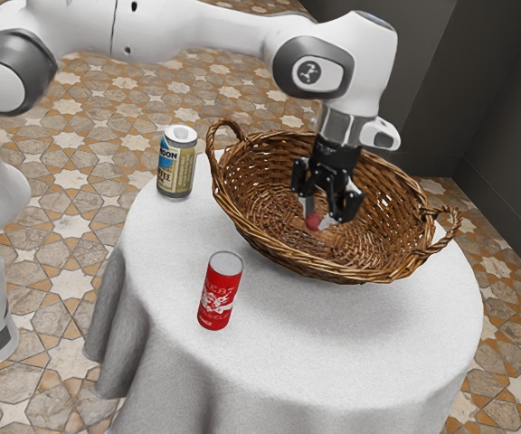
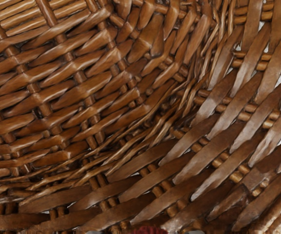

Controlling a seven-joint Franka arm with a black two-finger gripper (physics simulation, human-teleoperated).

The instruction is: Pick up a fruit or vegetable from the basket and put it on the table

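In the exterior view my gripper point(image 1: 317, 217) reaches down inside the wicker basket point(image 1: 288, 254). It is shut on a small red fruit or vegetable point(image 1: 313, 221), pinched between the fingertips, its kind unclear. The red piece point(image 2: 150, 230) also peeks in at the wrist view's lower edge, with woven basket point(image 2: 130, 117) beyond it. Fingers and palm hide part of the basket's inside. The white-clothed table point(image 1: 333, 344) bears the basket.
A red can point(image 1: 219, 291) stands on the cloth in front of the basket, towards the exterior view's left. A beige and blue can point(image 1: 177, 163) is beside the basket's left handle. The basket's handles and rim rise around my hand.
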